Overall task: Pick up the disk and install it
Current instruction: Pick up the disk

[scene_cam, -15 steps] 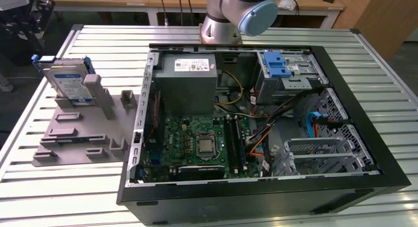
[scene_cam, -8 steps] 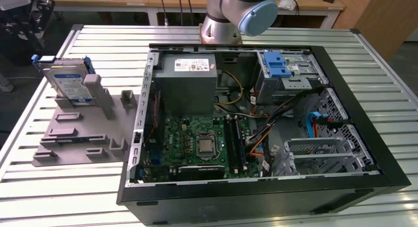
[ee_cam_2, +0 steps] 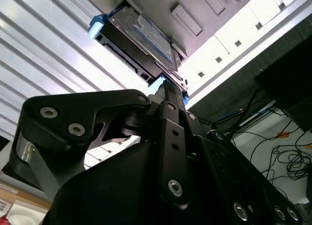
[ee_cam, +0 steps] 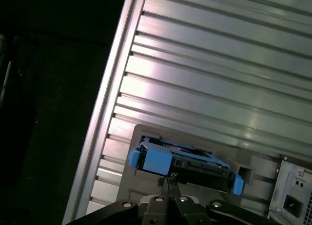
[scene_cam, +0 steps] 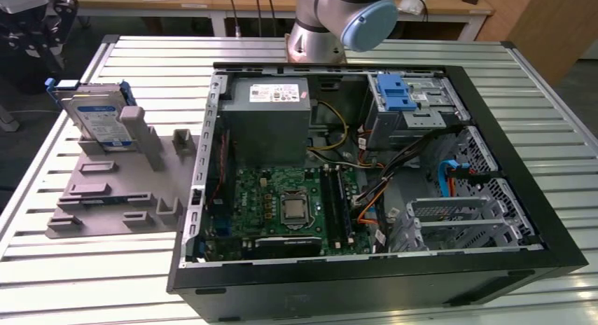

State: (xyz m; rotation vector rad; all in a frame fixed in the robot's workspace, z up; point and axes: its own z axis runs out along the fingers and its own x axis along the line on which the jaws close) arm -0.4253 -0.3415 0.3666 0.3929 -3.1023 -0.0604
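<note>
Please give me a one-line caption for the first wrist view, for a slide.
Gripper aimed at the disk standing in its grey holder on the ribbed table.

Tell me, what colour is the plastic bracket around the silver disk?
Blue; the plastic bracket shows best in the first wrist view.

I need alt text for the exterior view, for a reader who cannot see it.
The disk stands upright in a grey holder on a slatted metal table, at the exterior view's left of an open computer case. The robot arm rises beyond the case.
</note>
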